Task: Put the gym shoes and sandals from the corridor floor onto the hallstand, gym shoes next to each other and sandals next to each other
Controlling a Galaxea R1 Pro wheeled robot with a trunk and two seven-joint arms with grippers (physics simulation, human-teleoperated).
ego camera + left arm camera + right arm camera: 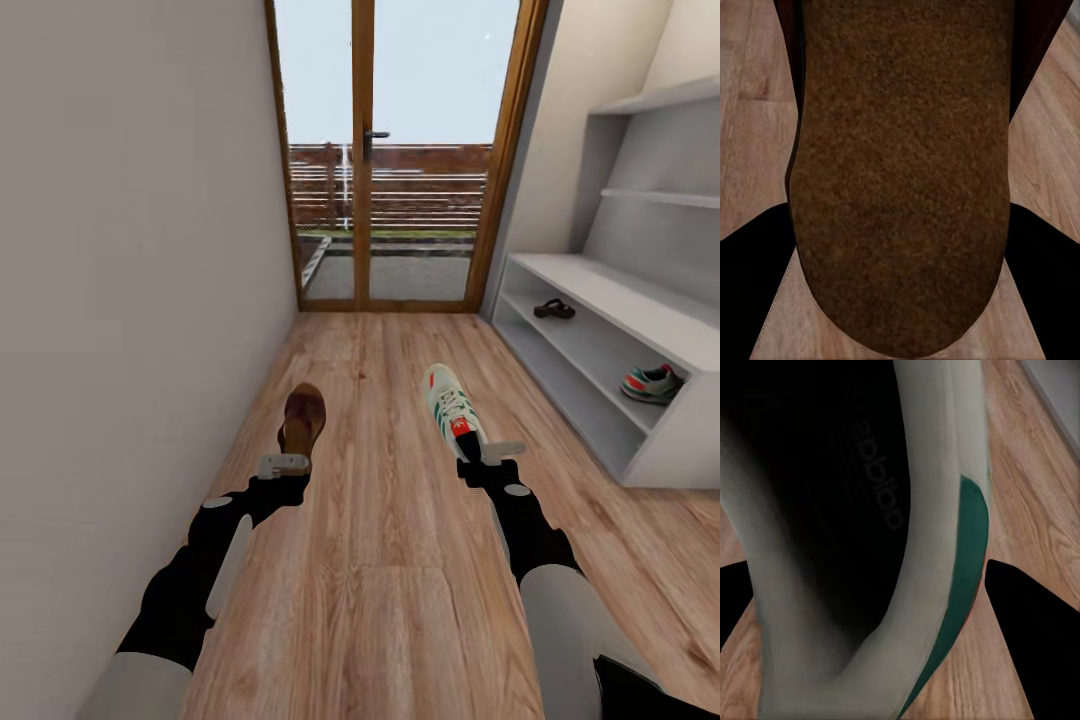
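A brown sandal lies lengthwise between the two dark fingers of the left gripper, one finger on each side of it. Its grainy tan insole faces the camera, with a darker brown rim along both long edges and a rounded end nearest the lens. The fingers sit close against the sandal's sides, gripping it. Behind it, wood plank floor shows on either side, the boards running along the sandal's length.

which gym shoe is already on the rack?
The gym shoe lying on the lower tier of the hallstand, at the right. The other gym shoe is held in the right gripper over the corridor floor.
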